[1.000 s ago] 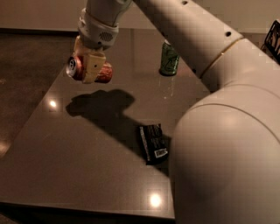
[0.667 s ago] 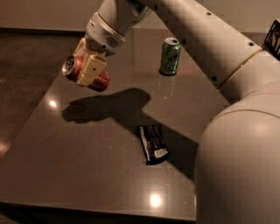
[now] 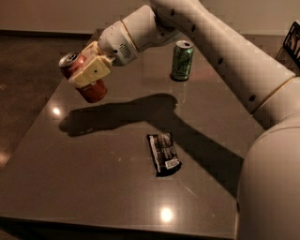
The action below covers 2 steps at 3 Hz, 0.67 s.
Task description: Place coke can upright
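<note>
Red-orange coke can (image 3: 95,90) hangs tilted above the left side of the surface (image 3: 117,192), your gripper (image 3: 90,74) closed firmly around it. You are mid-carry; next, probably, turn it vertical and lower it base-first.

The jaws are hovering over the far left of a glossy dark bench (image 3: 93,183) that is mirroring light spots (image 3: 166,214) below them; dark floor (image 3: 23,61) is lying leftward, a pale wall (image 3: 56,14) running behind.

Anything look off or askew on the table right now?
Only the coke can: the gripper holds it tilted above the table, not yet set down. The green can stands upright; the wrapper lies flat.
</note>
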### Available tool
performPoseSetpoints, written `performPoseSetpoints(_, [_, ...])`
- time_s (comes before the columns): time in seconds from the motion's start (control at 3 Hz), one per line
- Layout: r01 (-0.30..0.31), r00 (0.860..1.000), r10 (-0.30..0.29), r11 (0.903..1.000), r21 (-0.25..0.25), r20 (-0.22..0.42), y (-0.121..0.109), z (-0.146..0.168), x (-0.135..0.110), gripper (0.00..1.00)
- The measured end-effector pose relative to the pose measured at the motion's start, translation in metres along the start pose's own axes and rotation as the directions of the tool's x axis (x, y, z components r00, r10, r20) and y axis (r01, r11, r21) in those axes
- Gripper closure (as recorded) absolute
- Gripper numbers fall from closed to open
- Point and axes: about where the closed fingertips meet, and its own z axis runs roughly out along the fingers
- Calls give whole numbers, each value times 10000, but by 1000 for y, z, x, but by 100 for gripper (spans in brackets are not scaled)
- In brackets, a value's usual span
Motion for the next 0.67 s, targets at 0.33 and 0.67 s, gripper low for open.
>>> performPoseSetpoints(0.33, [-551, 9965, 501, 9957, 749, 671, -9, -3, -5, 100])
performPoseSetpoints(0.67, [-1262, 9859, 1015, 9732, 1924, 1331, -20, -7, -1, 100])
